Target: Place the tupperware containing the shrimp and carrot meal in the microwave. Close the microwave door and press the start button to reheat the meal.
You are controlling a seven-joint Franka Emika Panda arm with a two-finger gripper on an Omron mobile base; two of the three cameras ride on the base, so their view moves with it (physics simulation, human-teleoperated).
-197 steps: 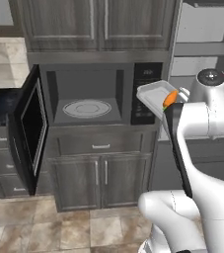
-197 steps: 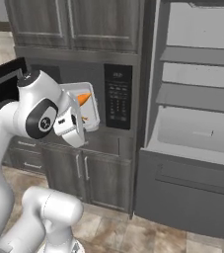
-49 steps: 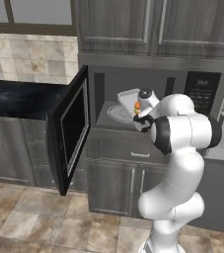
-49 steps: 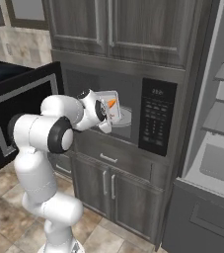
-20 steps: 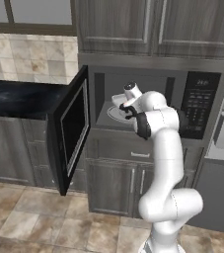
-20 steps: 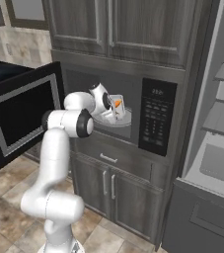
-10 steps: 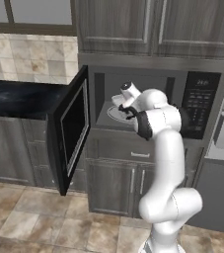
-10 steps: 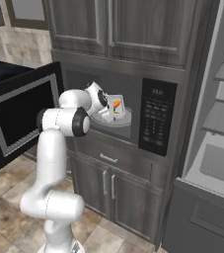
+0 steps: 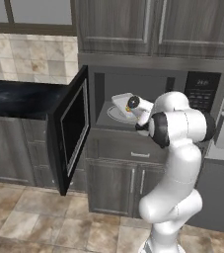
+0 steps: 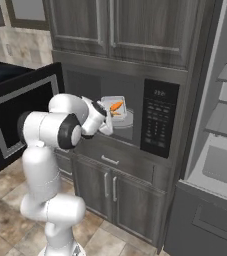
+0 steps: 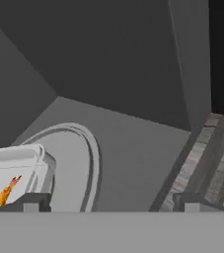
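The microwave (image 9: 148, 94) stands open, its door (image 9: 72, 129) swung out to the left. Inside, the pale tupperware (image 10: 116, 108) rests on the round white turntable plate (image 10: 126, 121), looking tilted. It holds an orange carrot (image 10: 116, 105) and pale shrimp pieces (image 10: 116, 113). In the hand view my gripper (image 11: 111, 202) is open with nothing between its fingertips. There the tupperware (image 11: 12, 168) lies just left of the left fingertip (image 11: 32, 202), on the turntable plate (image 11: 76, 158). My hand sits at the mouth of the oven cavity.
The dark keypad panel (image 10: 157, 124) is right of the cavity. A drawer and wood-grain cabinet doors (image 9: 126, 183) lie below the microwave. A black counter (image 9: 15, 96) runs off to the left, behind the open door. Tall open shelving (image 10: 220, 130) stands at the right.
The gripper has opened and let go of the tupperware, which now stays on the turntable. My hand has drawn back a little toward the oven's mouth, elbow swinging out.
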